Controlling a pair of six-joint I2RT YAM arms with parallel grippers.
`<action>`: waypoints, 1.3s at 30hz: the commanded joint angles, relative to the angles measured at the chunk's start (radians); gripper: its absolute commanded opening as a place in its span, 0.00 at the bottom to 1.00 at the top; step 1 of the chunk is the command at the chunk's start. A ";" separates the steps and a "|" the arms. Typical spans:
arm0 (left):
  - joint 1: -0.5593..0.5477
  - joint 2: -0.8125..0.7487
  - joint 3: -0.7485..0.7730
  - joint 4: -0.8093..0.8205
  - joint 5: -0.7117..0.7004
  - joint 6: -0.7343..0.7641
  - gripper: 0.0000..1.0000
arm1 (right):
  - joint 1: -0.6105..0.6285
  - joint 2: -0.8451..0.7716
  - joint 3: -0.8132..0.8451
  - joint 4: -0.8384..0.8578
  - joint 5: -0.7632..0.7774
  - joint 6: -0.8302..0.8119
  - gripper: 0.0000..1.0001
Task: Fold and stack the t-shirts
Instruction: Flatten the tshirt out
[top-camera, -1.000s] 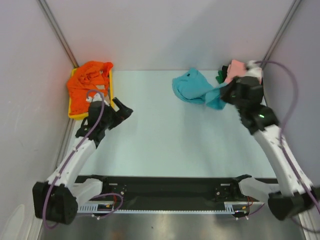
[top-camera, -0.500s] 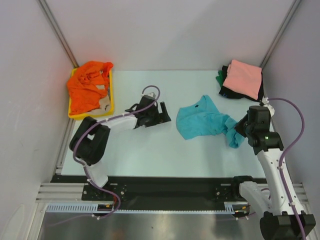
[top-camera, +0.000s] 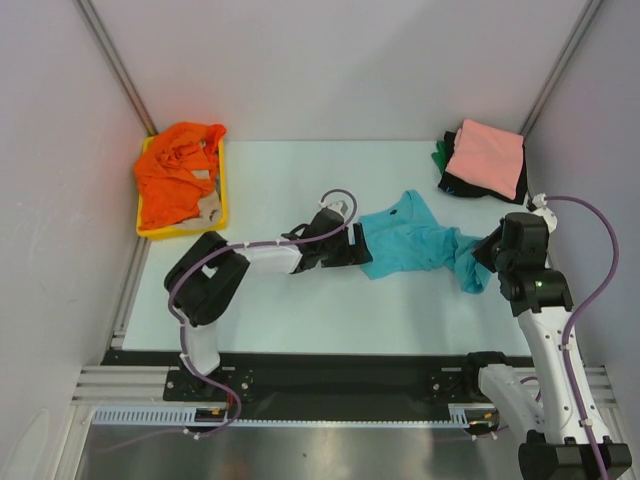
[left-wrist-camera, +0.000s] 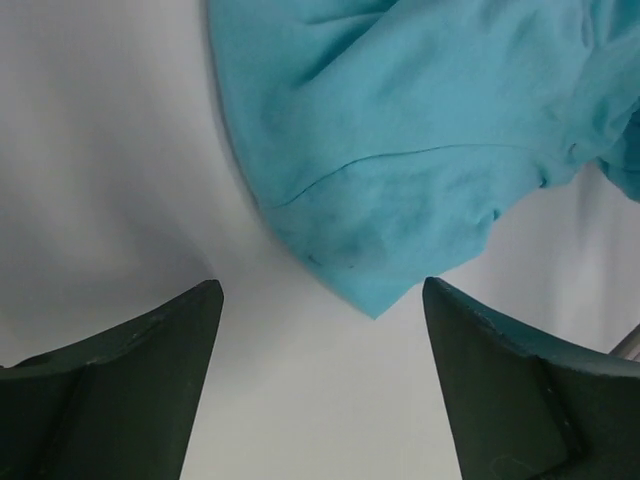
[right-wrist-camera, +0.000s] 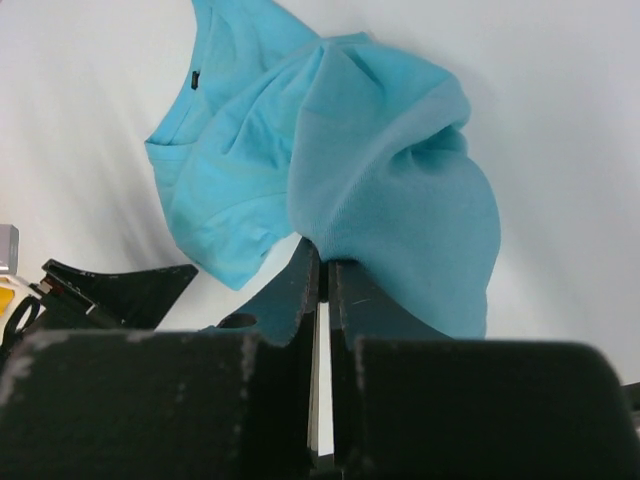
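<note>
Within the last second the turquoise t-shirt (top-camera: 405, 238) has been drawn away from the stack at 1 o'clock, where the salmon pink t-shirt (top-camera: 485, 152) lies uppermost over black and green cloth, and has been laid on the tabletop (top-camera: 300, 180) just to the 3 o'clock side of centre. Over the same span the left tool (top-camera: 352, 246) has been swung from the yellow tray (top-camera: 223, 190) at 10 o'clock, where the orange t-shirt (top-camera: 172, 175) is heaped, across to the turquoise shirt's 9 o'clock edge. From this it is judged that the shirt has been delivered for spreading and that a two-armed stretch is being set up, with no fold yet made. The left tool is seen wide open in the left wrist view, a corner of the hem lying between the jaws but nothing gripped. The right tool (top-camera: 484, 262) is closed tight on a bunched fold at the shirt's 3 o'clock end, the cloth draped over its fingers (right-wrist-camera: 290, 290) in the right wrist view. The left arm is folded at the elbow near 8 o'clock and stretched low across the tabletop towards 3 o'clock; the right arm is raised from its base at 5 o'clock, with the wrist turned towards 9 o'clock
</note>
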 joint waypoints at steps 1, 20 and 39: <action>-0.008 0.062 0.018 0.040 0.002 -0.022 0.88 | -0.005 -0.003 0.005 0.043 0.005 -0.004 0.00; -0.014 0.009 0.037 0.094 -0.021 -0.033 0.00 | -0.010 -0.017 0.014 0.020 0.011 -0.022 0.00; 0.038 -0.982 0.496 -0.800 -0.430 0.231 0.00 | -0.010 -0.194 0.304 -0.134 -0.164 -0.052 0.00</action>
